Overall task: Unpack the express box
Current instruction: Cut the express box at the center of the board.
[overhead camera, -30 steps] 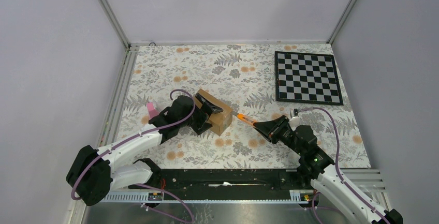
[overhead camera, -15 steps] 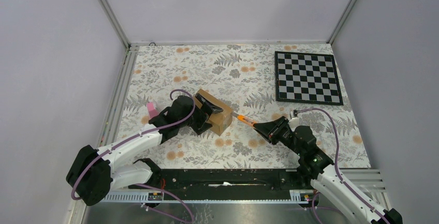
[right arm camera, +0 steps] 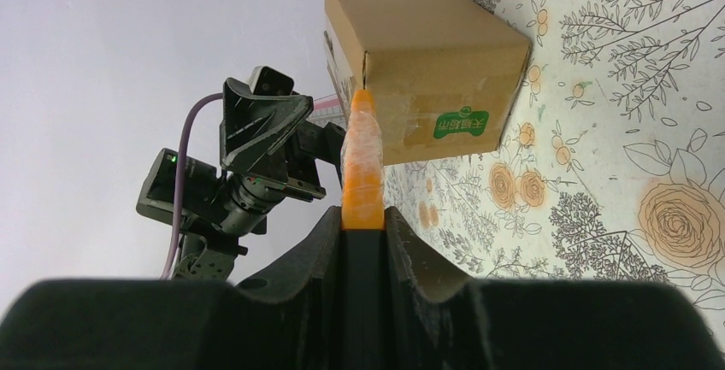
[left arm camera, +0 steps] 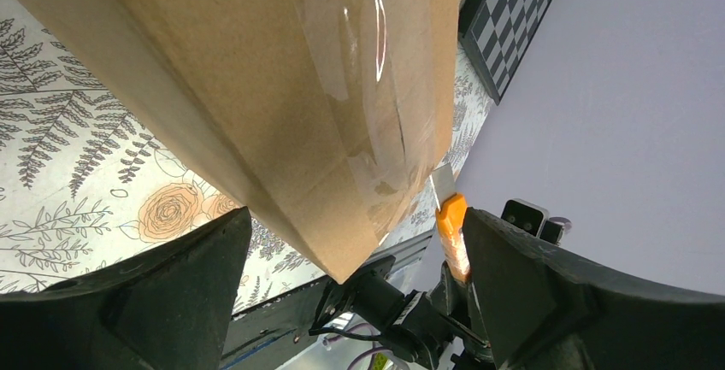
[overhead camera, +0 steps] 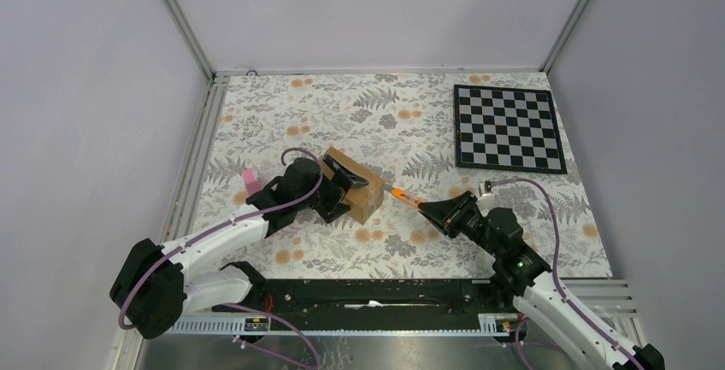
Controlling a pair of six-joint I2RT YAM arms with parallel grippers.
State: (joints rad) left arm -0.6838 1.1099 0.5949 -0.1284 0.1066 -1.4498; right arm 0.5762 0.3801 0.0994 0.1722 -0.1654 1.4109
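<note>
The express box (overhead camera: pixel 359 185), a small brown carton with clear tape along its seam, lies mid-table. It fills the left wrist view (left arm camera: pixel 282 79). My left gripper (overhead camera: pixel 339 192) has its jaws spread wide on either side of the box's end (left arm camera: pixel 355 216) without gripping it. My right gripper (overhead camera: pixel 438 210) is shut on the orange-and-black cutter (overhead camera: pixel 403 196). The cutter's blade tip touches the box's right end at the taped seam (left arm camera: pixel 443 185). In the right wrist view the cutter (right arm camera: pixel 361 165) points at the box (right arm camera: pixel 427 54), next to its green label.
A pink wedge-shaped object (overhead camera: pixel 249 182) sits left of my left arm. A black-and-white chessboard (overhead camera: pixel 509 128) lies at the back right. Metal rails edge the table at left and front. The table has a floral cloth.
</note>
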